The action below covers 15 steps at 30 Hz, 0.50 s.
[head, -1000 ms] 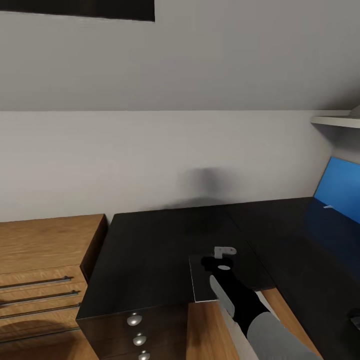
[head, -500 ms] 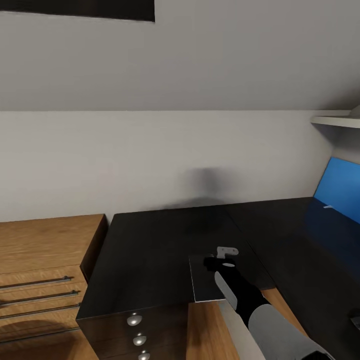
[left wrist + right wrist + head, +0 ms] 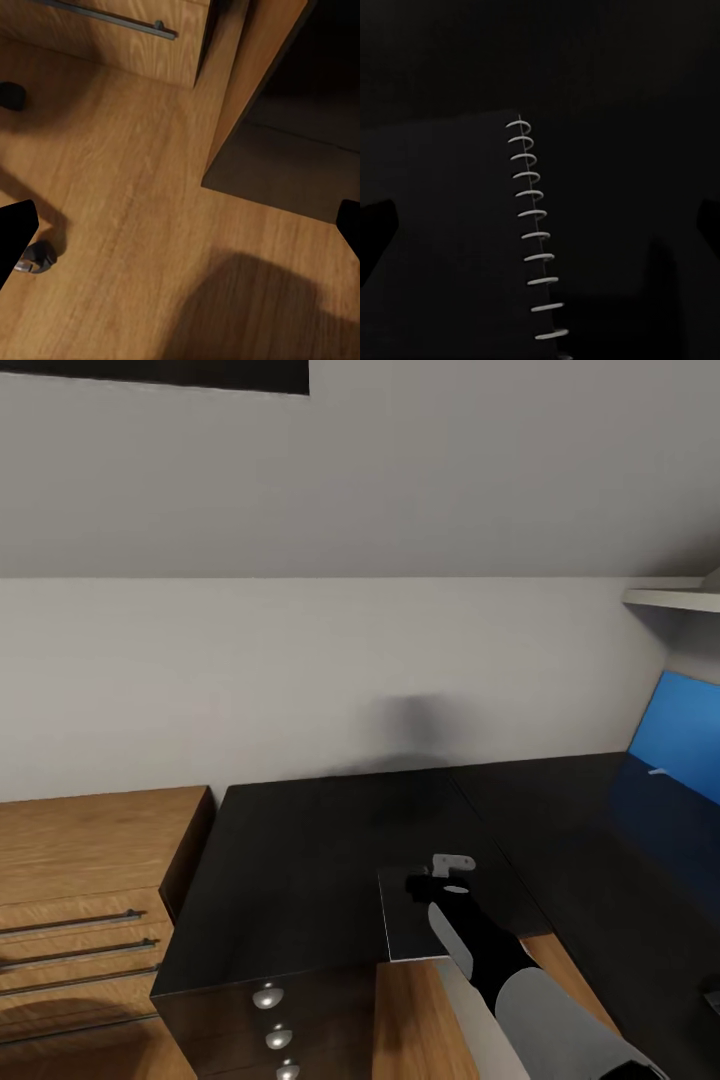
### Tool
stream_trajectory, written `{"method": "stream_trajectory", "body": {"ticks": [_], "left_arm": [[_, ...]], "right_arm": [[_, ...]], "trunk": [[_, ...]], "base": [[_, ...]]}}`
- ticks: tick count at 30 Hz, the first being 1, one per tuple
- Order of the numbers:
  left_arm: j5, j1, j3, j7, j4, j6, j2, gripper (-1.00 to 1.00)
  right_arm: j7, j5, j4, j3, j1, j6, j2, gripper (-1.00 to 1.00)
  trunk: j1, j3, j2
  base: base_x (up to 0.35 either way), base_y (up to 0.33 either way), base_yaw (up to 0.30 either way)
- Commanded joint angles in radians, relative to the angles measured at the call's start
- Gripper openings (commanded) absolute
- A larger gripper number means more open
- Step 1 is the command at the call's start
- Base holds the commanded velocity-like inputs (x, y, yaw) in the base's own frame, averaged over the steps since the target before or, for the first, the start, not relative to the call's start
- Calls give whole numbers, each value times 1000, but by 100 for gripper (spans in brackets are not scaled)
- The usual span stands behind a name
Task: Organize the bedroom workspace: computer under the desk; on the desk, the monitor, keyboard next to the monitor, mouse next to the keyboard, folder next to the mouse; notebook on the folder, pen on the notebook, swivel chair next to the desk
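The notebook (image 3: 400, 932), a thin dark grey rectangle with a pale edge, lies flat on the long black desk (image 3: 300, 850) at its front edge. In the head view my right gripper (image 3: 425, 885) hovers just over the notebook's far part. The right wrist view looks straight down on the notebook (image 3: 450, 240) with its white spiral binding (image 3: 534, 234); the fingers (image 3: 375, 225) stand wide apart at the sides, open, with nothing between them. My left gripper (image 3: 180, 232) is open over the wooden floor, its fingertips (image 3: 15, 240) far apart.
A light wooden dresser (image 3: 90, 880) stands left of the desk. Silver-knobbed drawers (image 3: 268, 997) are below the desk's front, a blue back panel (image 3: 685, 735) at the right, a shelf (image 3: 680, 600) above it. A small castor-like object (image 3: 37, 257) rests on the floor (image 3: 135, 187).
My right arm has shifted slightly to the right over the notebook, which has stayed put. The head view has shifted a little.
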Motion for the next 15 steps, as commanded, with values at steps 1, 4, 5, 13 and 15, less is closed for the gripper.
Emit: {"method": "stream_trajectory", "body": {"ticks": [1, 4, 5, 13, 15], "left_arm": [[10, -1, 4, -10, 1, -1, 0, 100], [10, -1, 4, -10, 1, -1, 0, 100], [10, -1, 4, -10, 1, -1, 0, 100], [10, -1, 4, -10, 1, -1, 0, 100], [10, -1, 4, -10, 1, -1, 0, 100]], "right_arm": [[-9, -9, -1, 6, -1, 4, -1, 100], [-9, -9, -1, 6, -1, 4, -1, 100], [-9, -9, -1, 6, -1, 4, -1, 100], [-9, -9, 1, 6, -1, 6, 0, 100], [-9, -9, 2, 6, -1, 6, 0, 100]], "trunk": [[4, -4, -8], [15, -14, -29], [15, -14, -29], [23, -20, -43], [31, -26, -57]], "base": [[0, 0, 0], [0, 0, 0], [0, 0, 0], [0, 0, 0], [0, 0, 0]]}}
